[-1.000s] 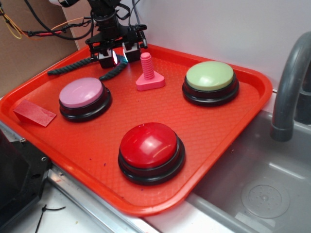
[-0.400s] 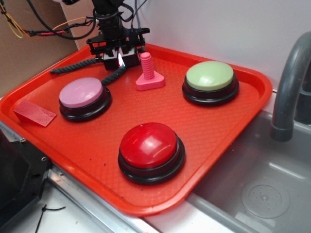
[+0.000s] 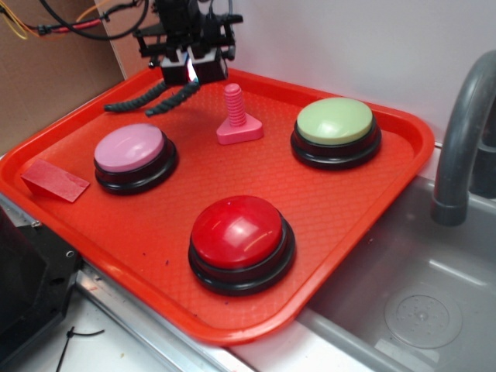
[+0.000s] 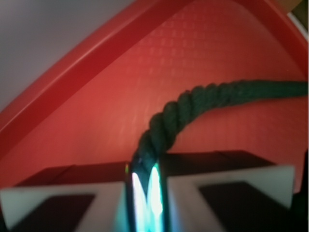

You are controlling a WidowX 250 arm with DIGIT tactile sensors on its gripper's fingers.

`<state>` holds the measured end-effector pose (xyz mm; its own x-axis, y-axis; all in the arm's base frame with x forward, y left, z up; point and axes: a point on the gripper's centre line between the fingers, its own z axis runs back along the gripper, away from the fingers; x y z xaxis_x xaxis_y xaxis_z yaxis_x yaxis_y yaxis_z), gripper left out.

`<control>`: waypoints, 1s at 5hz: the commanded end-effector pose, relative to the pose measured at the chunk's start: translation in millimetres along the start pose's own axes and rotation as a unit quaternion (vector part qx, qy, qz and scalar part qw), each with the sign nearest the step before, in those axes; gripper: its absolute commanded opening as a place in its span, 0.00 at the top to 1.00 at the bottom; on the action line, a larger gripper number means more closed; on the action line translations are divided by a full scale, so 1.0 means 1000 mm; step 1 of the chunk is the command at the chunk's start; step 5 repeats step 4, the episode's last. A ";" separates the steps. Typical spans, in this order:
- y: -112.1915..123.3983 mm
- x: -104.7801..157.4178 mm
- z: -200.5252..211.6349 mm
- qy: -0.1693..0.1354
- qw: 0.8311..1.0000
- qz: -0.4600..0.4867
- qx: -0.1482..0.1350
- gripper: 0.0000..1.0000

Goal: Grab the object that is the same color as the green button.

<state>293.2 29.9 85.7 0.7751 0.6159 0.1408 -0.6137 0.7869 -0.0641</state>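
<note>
The gripper (image 3: 188,71), pinched shut on the middle of the green rope (image 3: 147,101), holds it above the red tray (image 3: 372,201), both ends drooping because it is floppy.

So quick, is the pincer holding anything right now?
Pincer: closed on the dark green rope, whose two ends hang down over the red tray.

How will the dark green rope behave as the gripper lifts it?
Probably floppy: the rope droops in two strands below the gripper, both ends sagging toward the tray. It looks light for its size. Its twisted, rough surface, pinched between the closed jaws in the wrist view, seems unlikely to slip.
</note>
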 end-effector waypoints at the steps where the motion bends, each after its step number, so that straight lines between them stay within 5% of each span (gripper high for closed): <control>1: -0.017 -0.049 0.085 -0.007 0.995 -0.090 -0.041 1.00; 2: -0.016 -0.071 0.106 0.039 0.991 -0.117 -0.048 1.00; 5: -0.012 -0.085 0.109 0.038 0.990 -0.118 -0.064 1.00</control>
